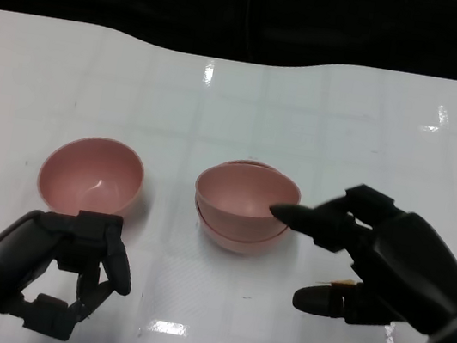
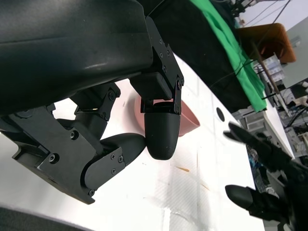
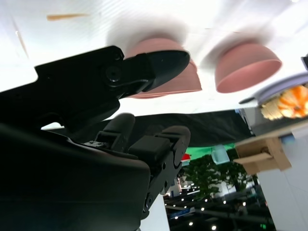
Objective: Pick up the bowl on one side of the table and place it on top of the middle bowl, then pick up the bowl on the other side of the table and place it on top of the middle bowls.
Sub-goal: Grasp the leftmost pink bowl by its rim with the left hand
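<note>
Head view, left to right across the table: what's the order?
left hand → single pink bowl → stacked pink bowls → right hand, one fingertip at the stack's rim.

The table (image 1: pixel 215 309) is glossy white with a faint grid of pale lines (two black round spots sit near its far corners). The single bowl (image 1: pixel 91 174) and the stacked bowls (image 1: pixel 245 205) are the same dusty pink, plain inside and out. The left hand (image 1: pixel 65 272) and right hand (image 1: pixel 371 259) are matt black; behind the table is black.
</note>
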`<action>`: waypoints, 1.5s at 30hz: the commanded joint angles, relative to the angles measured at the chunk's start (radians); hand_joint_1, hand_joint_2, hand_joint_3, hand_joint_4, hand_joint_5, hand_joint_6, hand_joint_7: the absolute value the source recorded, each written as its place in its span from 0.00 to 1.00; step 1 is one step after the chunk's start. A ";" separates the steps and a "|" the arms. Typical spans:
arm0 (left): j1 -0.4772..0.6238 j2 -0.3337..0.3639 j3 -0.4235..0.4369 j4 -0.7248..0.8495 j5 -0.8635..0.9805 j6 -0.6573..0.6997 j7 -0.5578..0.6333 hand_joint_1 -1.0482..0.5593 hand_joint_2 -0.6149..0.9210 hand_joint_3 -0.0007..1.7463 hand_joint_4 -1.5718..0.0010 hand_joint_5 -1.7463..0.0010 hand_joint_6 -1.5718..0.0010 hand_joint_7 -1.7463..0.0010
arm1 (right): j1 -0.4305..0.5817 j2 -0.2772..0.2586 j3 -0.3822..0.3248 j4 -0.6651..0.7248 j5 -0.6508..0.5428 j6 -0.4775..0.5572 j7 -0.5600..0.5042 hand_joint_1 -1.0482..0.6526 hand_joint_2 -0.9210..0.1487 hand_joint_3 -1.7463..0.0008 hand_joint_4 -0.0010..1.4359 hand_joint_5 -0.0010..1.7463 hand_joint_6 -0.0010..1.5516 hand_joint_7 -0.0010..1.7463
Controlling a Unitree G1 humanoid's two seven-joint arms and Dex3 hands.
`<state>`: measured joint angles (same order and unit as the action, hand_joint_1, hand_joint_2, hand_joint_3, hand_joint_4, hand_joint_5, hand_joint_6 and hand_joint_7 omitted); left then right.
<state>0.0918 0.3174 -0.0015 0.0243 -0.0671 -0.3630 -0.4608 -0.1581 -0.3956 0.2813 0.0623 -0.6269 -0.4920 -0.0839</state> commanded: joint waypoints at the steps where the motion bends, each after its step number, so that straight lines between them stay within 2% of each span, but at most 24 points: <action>1: -0.017 0.022 0.015 0.018 -0.003 -0.034 -0.006 0.53 0.81 0.50 0.49 0.04 0.47 0.24 | 0.066 -0.013 -0.045 -0.025 0.050 -0.045 -0.031 0.44 0.03 0.97 0.45 0.64 0.55 0.18; 3: -0.025 0.025 0.017 0.029 -0.002 -0.051 -0.009 0.54 0.79 0.53 0.49 0.05 0.47 0.25 | 0.098 -0.008 -0.062 -0.033 0.069 -0.068 -0.041 0.48 0.03 0.97 0.52 0.67 0.61 0.21; 5: -0.032 0.029 0.020 0.032 0.003 -0.057 -0.004 0.54 0.78 0.54 0.49 0.05 0.46 0.25 | 0.124 -0.006 -0.076 -0.043 0.083 -0.086 -0.043 0.50 0.03 0.97 0.54 0.68 0.62 0.22; 6: -0.036 0.031 0.022 0.031 0.006 -0.057 0.000 0.54 0.75 0.58 0.49 0.08 0.46 0.30 | 0.138 -0.006 -0.083 -0.050 0.091 -0.093 -0.044 0.53 0.11 0.85 0.56 0.72 0.63 0.31; 7: -0.039 0.033 0.023 0.031 0.009 -0.058 0.002 0.54 0.74 0.59 0.49 0.09 0.45 0.32 | 0.148 -0.006 -0.089 -0.055 0.095 -0.098 -0.044 0.54 0.31 0.62 0.56 0.75 0.61 0.38; 8: -0.044 0.035 0.028 0.021 0.025 -0.061 0.018 0.54 0.73 0.60 0.49 0.09 0.45 0.33 | 0.164 -0.006 -0.097 -0.064 0.100 -0.105 -0.046 0.55 0.39 0.52 0.57 0.75 0.60 0.41; 9: -0.048 0.038 0.034 0.012 0.041 -0.063 0.030 0.54 0.72 0.61 0.51 0.13 0.46 0.38 | 0.176 -0.003 -0.104 -0.068 0.104 -0.108 -0.046 0.57 0.48 0.37 0.59 0.82 0.62 0.48; 10: -0.055 0.044 0.040 0.005 0.065 -0.071 0.045 0.54 0.72 0.61 0.53 0.16 0.46 0.43 | 0.184 -0.001 -0.109 -0.066 0.103 -0.108 -0.047 0.58 0.55 0.27 0.61 0.87 0.62 0.54; 11: -0.060 0.049 0.045 0.002 0.083 -0.077 0.055 0.54 0.75 0.54 0.55 0.22 0.47 0.52 | 0.188 0.002 -0.111 -0.063 0.102 -0.108 -0.048 0.59 0.60 0.16 0.64 0.94 0.61 0.65; 13: -0.069 0.057 0.053 -0.003 0.125 -0.091 0.080 0.53 0.81 0.42 0.59 0.24 0.45 0.64 | 0.189 0.009 -0.112 -0.049 0.100 -0.105 -0.048 0.59 0.64 0.10 0.67 0.98 0.59 0.76; 16: -0.073 0.082 0.059 -0.039 0.221 -0.078 0.125 0.50 0.92 0.20 0.67 0.26 0.47 0.82 | 0.187 0.016 -0.109 -0.036 0.097 -0.085 -0.038 0.59 0.67 0.08 0.69 1.00 0.56 0.89; 17: -0.071 0.088 0.061 -0.062 0.253 -0.060 0.140 0.49 0.94 0.11 0.69 0.33 0.49 0.90 | 0.187 0.018 -0.109 -0.036 0.095 -0.073 -0.033 0.58 0.68 0.08 0.70 1.00 0.55 0.93; 20: -0.064 0.096 0.067 -0.131 0.317 -0.012 0.168 0.46 0.97 0.03 0.73 0.48 0.58 0.98 | 0.190 0.020 -0.110 -0.039 0.086 -0.050 -0.029 0.57 0.69 0.08 0.71 1.00 0.53 0.97; 23: -0.061 0.106 0.066 -0.172 0.364 0.018 0.183 0.42 0.98 0.01 0.77 0.53 0.63 1.00 | 0.192 0.019 -0.109 -0.042 0.079 -0.039 -0.030 0.56 0.69 0.08 0.71 1.00 0.53 0.98; 27: -0.064 0.129 0.060 -0.276 0.550 0.127 0.209 0.31 0.98 0.00 0.85 0.59 0.72 1.00 | 0.195 0.019 -0.109 -0.046 0.065 -0.013 -0.030 0.55 0.69 0.08 0.71 1.00 0.52 0.99; 30: -0.072 0.139 0.041 -0.300 0.648 0.180 0.221 0.29 0.98 0.00 0.86 0.61 0.73 1.00 | 0.193 0.018 -0.107 -0.045 0.061 -0.007 -0.031 0.55 0.69 0.08 0.71 1.00 0.52 0.99; 32: -0.092 0.152 0.013 -0.292 0.752 0.213 0.241 0.25 0.98 0.00 0.86 0.66 0.78 1.00 | 0.191 0.019 -0.105 -0.044 0.059 -0.001 -0.030 0.56 0.70 0.08 0.71 1.00 0.51 0.99; 37: -0.128 0.161 -0.048 -0.258 0.897 0.269 0.258 0.24 0.97 0.00 0.84 0.68 0.78 0.99 | 0.192 0.021 -0.105 -0.048 0.064 0.004 -0.026 0.55 0.69 0.09 0.70 1.00 0.50 0.98; 42: -0.163 0.176 -0.093 -0.210 0.956 0.287 0.269 0.23 0.96 0.00 0.83 0.69 0.77 0.99 | 0.193 0.021 -0.104 -0.059 0.059 0.014 -0.020 0.54 0.68 0.09 0.69 1.00 0.50 0.97; 45: -0.213 0.186 -0.148 -0.129 1.005 0.301 0.255 0.24 0.97 0.00 0.81 0.70 0.76 0.99 | 0.193 0.026 -0.103 -0.063 0.060 0.013 -0.021 0.55 0.69 0.09 0.69 1.00 0.50 0.97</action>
<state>-0.0954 0.4781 -0.1317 -0.1377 0.9171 -0.0735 -0.2057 0.0327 -0.3673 0.1845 0.0140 -0.5742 -0.4831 -0.1068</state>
